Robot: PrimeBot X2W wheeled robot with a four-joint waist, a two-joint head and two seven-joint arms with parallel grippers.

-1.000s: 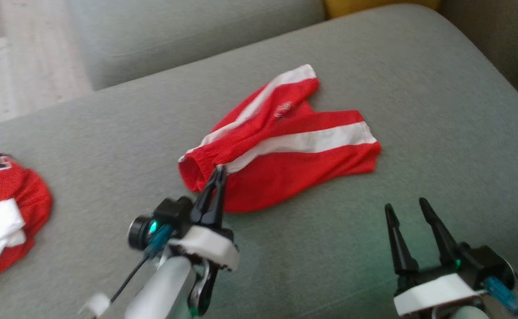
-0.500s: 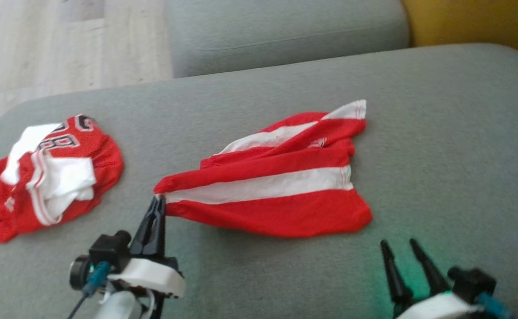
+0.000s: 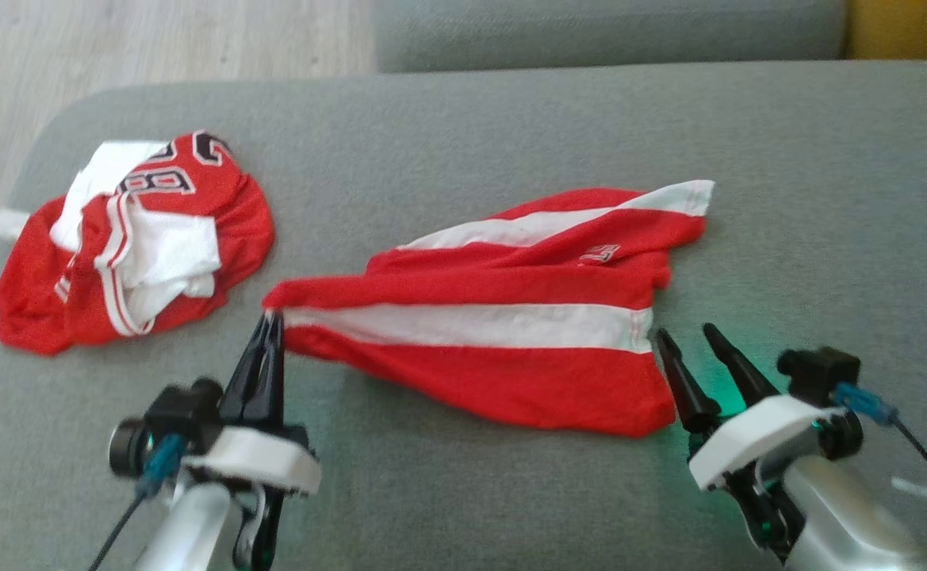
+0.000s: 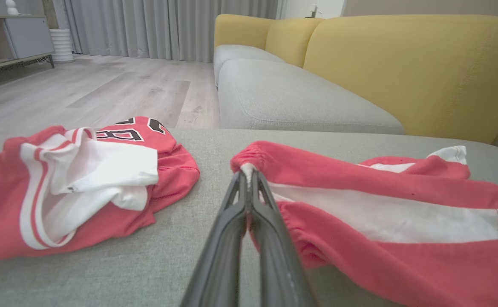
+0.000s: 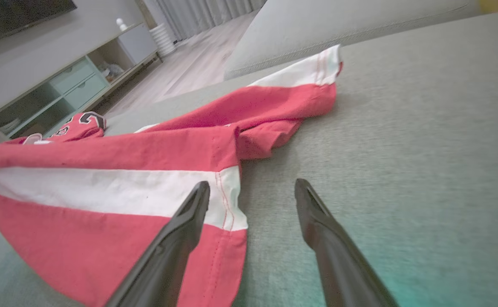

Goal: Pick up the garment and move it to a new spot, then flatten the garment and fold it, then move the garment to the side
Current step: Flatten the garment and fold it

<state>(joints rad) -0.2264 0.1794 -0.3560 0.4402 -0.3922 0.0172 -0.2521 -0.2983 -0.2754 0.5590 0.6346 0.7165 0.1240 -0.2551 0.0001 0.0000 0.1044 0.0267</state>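
The garment (image 3: 503, 333) is a pair of red shorts with white side stripes, stretched out across the grey sofa seat (image 3: 471, 143). My left gripper (image 3: 271, 319) is shut on the waistband at the garment's left end, and the left wrist view shows the gathered waistband (image 4: 249, 160) pinched at the fingertips. My right gripper (image 3: 683, 333) stands open at the hem of the right leg. In the right wrist view its left finger (image 5: 189, 217) lies over the white-striped hem of the garment (image 5: 146, 170) and the other finger sits above bare cushion.
A crumpled red and white jersey (image 3: 134, 238) with black numbers lies at the seat's left end, also seen in the left wrist view (image 4: 74, 179). Wooden floor (image 3: 114, 47) lies beyond the seat's far left edge. A second grey cushion (image 4: 291, 98) and yellow backrest (image 4: 406, 64) stand behind.
The camera has swung, bringing the jersey into fuller view. My left gripper has dragged the waistband leftward, stretching the garment out. My right gripper has come up to the right leg's hem.
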